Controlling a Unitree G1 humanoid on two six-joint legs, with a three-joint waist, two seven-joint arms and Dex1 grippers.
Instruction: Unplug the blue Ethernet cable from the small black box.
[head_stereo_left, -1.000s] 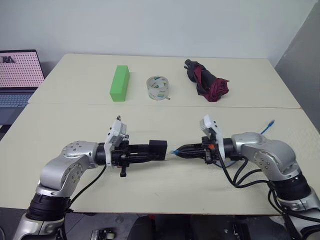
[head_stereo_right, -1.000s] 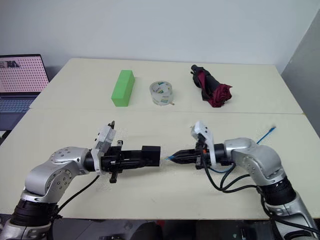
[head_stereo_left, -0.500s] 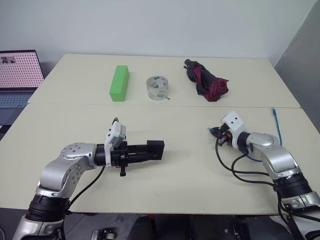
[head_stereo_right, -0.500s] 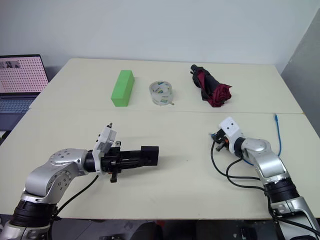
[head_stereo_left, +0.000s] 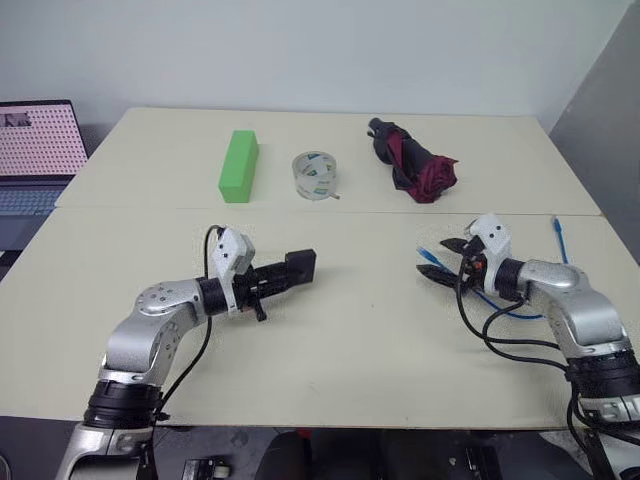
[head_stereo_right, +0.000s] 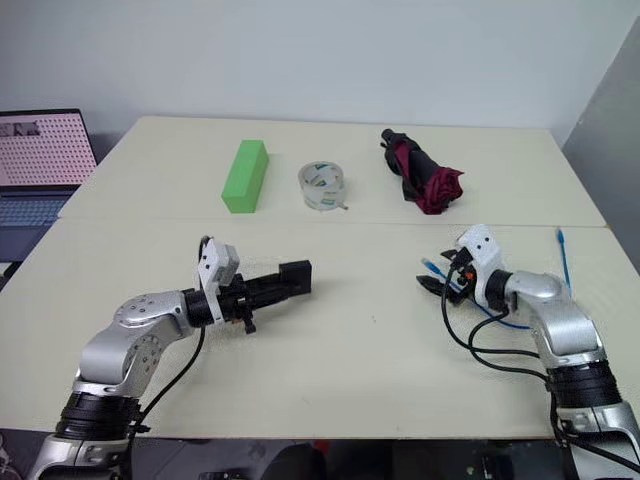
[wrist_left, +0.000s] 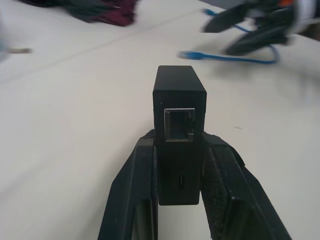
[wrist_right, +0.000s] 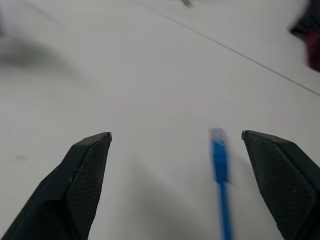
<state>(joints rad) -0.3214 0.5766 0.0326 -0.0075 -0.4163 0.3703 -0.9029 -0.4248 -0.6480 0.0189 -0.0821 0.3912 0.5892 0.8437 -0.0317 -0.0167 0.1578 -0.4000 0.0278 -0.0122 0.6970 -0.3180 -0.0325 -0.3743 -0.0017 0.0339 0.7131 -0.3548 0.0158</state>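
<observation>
Blue Ethernet cable (wrist_right: 218, 165) now lies unplugged; left wrist shows small black box (wrist_left: 179, 107) port empty.

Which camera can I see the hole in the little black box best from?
The left wrist view. The small black box sits close up between the left gripper fingers, its empty port facing the camera. In the head views the box is a small dark block and the port can't be made out.
</observation>
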